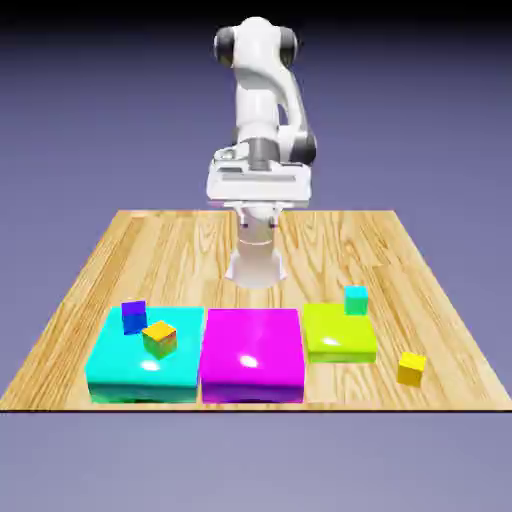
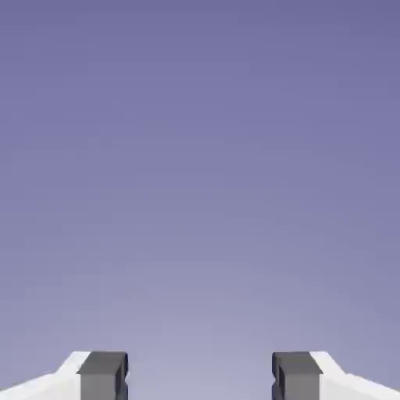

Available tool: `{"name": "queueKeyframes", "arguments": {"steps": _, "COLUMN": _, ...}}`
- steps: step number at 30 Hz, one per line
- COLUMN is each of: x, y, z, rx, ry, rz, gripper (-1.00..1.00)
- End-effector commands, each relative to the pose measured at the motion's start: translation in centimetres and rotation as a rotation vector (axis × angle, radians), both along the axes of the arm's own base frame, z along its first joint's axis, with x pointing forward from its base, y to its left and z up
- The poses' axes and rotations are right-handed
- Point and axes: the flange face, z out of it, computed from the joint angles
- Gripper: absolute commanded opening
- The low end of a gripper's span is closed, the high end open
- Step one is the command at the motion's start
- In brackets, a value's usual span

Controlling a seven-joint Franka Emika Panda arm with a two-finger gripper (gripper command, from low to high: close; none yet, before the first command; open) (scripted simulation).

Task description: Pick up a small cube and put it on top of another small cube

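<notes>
Gripper (image 2: 200, 376) spread and empty, the arm does best to travel high past the lime block (image 1: 338, 333), then sink straight over the yellow cube (image 1: 411, 369) — at four o'clock on the wooden table (image 1: 410, 300) — squaring to its faces before closing.

Tabletop (image 1: 345, 240): pale wood, visible grain. Magenta block (image 1: 252, 350): smooth, glossy. Arm (image 1: 257, 90): smooth, white, shiny.

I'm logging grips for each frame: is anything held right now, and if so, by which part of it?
Nothing is held: the hand is open, with only bare backdrop between its fingertips.
</notes>
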Motion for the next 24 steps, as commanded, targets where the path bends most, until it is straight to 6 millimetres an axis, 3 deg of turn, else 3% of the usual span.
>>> {"name": "queueKeyframes", "arguments": {"steps": 1, "x": 0.8, "y": 0.9, "z": -0.6, "rx": 0.008, "ry": 0.032, "rz": -0.007, "gripper": 0.00}}
{"name": "queueKeyframes", "arguments": {"steps": 7, "x": 4.9, "y": 6.8, "z": -5.2, "rx": 0.050, "ry": 0.221, "rz": -0.058, "gripper": 0.00}}
{"name": "queueKeyframes", "arguments": {"steps": 12, "x": 7.2, "y": 12.1, "z": -9.8, "rx": 0.080, "ry": 0.373, "rz": -0.115, "gripper": 0.00}}
{"name": "queueKeyframes", "arguments": {"steps": 18, "x": 8.4, "y": 18.8, "z": -15.6, "rx": 0.113, "ry": 0.542, "rz": -0.200, "gripper": 0.00}}
{"name": "queueKeyframes", "arguments": {"steps": 24, "x": 8.2, "y": 25.4, "z": -20.9, "rx": 0.147, "ry": 0.696, "rz": -0.302, "gripper": 0.00}}
